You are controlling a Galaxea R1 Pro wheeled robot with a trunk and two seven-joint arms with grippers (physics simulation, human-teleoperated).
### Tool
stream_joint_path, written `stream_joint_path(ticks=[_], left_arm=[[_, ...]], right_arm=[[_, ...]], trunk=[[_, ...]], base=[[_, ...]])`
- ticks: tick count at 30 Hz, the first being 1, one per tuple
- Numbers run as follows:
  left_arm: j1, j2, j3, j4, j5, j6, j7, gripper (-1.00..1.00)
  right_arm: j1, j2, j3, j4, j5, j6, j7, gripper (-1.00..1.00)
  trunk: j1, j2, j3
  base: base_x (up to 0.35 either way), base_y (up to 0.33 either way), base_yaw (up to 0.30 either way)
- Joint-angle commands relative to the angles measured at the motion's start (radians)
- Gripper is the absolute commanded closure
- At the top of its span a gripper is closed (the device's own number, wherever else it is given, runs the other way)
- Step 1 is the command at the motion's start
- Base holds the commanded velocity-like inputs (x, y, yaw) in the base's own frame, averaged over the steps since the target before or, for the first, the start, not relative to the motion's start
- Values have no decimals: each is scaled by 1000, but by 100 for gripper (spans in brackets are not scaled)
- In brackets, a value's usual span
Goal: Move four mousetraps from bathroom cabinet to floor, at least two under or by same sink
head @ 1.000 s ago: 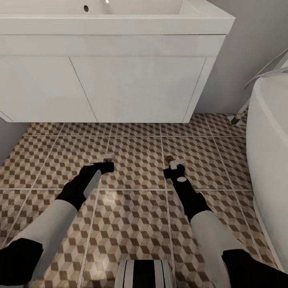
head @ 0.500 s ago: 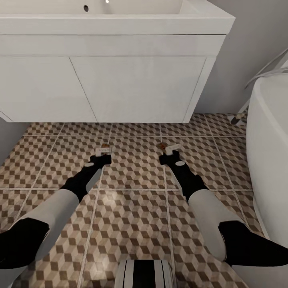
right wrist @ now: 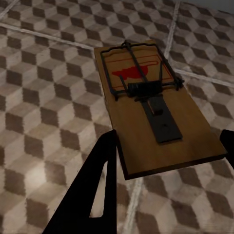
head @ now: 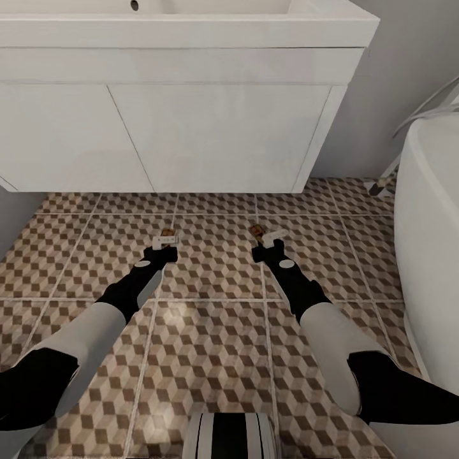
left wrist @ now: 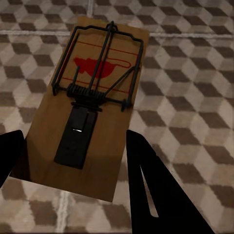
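Mousetraps held lengthwise in each claw, long axes pointing toward the sink.

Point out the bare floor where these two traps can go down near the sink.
Bare bathroom floor lies between the left gripper and right gripper, and ahead of both up to the vanity of the bathroom sink. Each gripper holds a mousetrap. It is tighter by the tub on the right.

Grey wall, white tub at right.
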Motion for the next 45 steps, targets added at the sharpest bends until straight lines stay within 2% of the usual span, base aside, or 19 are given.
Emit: stream_joint_path(ticks=[1,5,10,14,19,45], left_arm=[[0,2,-9,-5,4,5,12,100],[0,2,-10,-16,2,4,11,100],[0,9,-10,-93,1,5,11,100],[0,9,-10,-108,1,5,11,100],[0,9,-10,-162,-3,10,11,100],[1,9,-13,-133,-11,5,10,100]], right_arm=[[0,0,-1,-2,6,4,3,100],[0,0,-1,-2,6,1,4,100],[0,0,-1,-1,6,-3,4,100],[0,0,-2,10,6,-48,4,100],[0,0,-2,22,6,-64,4,100],[0,0,-3,7,9,-80,5,100]], trunk=[[0,-1,-6],[2,-1,-28],[4,-3,-55],[6,-4,-77],[8,-5,-104],[20,-11,-247]], base=[[0,0,0],[0,0,0],[0,0,0],[0,0,0],[0,0,0],[0,0,0]])
